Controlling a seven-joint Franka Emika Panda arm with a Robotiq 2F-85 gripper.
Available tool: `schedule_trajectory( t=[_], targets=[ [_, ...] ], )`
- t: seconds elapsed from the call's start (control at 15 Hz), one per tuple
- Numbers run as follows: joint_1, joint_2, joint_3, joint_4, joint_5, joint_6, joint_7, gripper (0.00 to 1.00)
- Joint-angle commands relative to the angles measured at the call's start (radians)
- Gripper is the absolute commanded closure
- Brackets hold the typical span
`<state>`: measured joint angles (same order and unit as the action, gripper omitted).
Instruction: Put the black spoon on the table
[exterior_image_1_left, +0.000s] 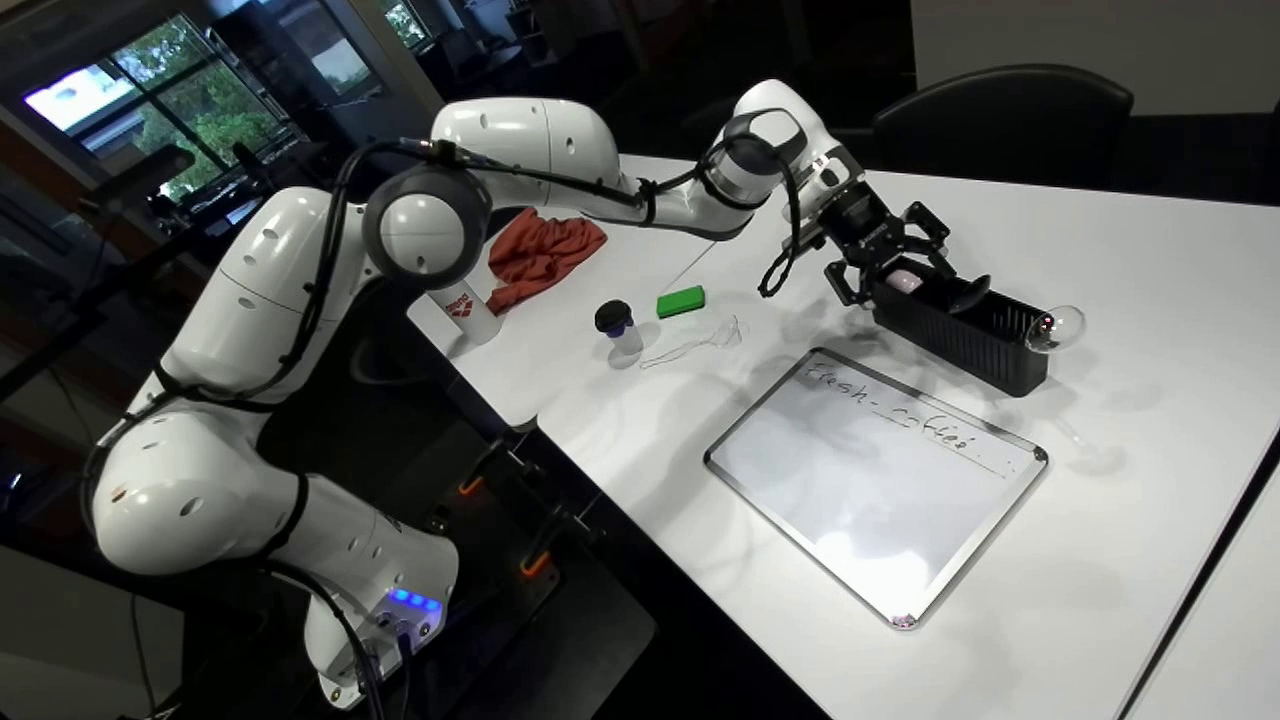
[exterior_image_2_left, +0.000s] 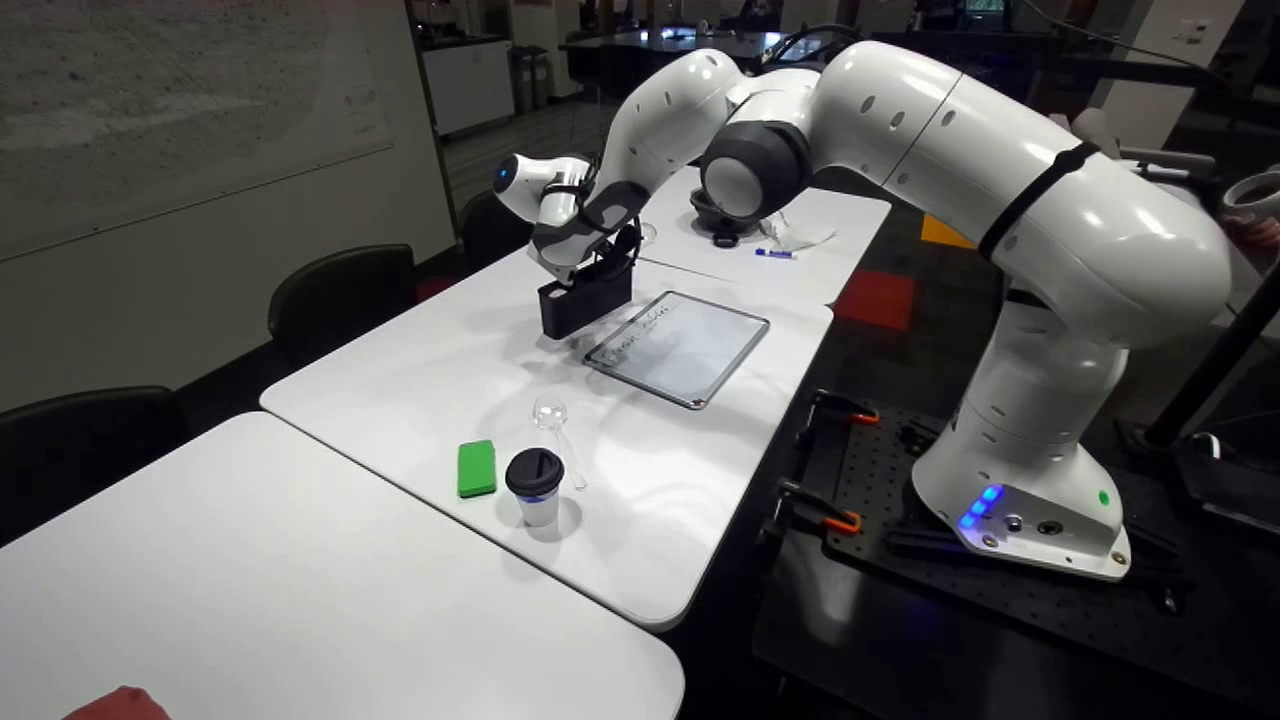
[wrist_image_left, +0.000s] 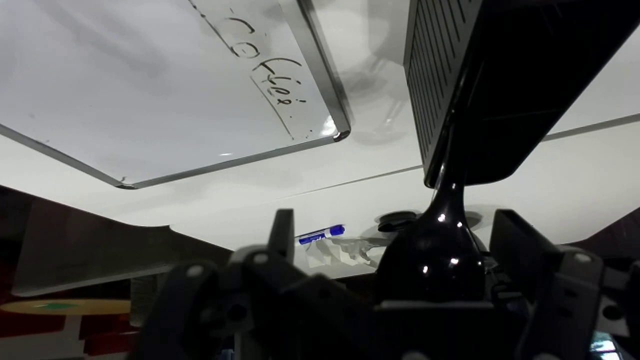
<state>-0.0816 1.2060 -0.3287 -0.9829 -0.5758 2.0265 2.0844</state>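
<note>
Where the tray (exterior_image_1_left: 950, 342) opens, the black spoon (wrist_image_left: 439, 235) protrudes.

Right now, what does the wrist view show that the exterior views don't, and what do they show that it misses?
Only the wrist view clearly shows the neck of the black spoon, leading from its bowl to the black tray, with the bowl framed between the sides of the open claw.

Only the exterior views show the green block, the lidded cup and the white arm.

All share the tray, the whiteboard and the table; the blue marker shows in the wrist view and in an exterior view.
</note>
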Motion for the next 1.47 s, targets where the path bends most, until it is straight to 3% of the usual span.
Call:
schedule_trajectory(
  t=[0.0, 0.33, 0.73, 0.87, 1.4],
  targets=[
    [-0.014, 0.038, -0.016, 0.032, -0.038, 0.089, -0.009, 0.0],
    [-0.036, 0.058, -0.015, 0.033, -0.086, 0.211, -0.022, 0.0],
    [-0.052, 0.069, -0.011, 0.038, -0.088, 0.218, -0.025, 0.0],
    [-0.057, 0.068, -0.01, 0.041, -0.085, 0.213, -0.025, 0.28],
    [-0.059, 0.057, -0.014, 0.03, -0.089, 0.208, -0.015, 0.9]
  ],
)
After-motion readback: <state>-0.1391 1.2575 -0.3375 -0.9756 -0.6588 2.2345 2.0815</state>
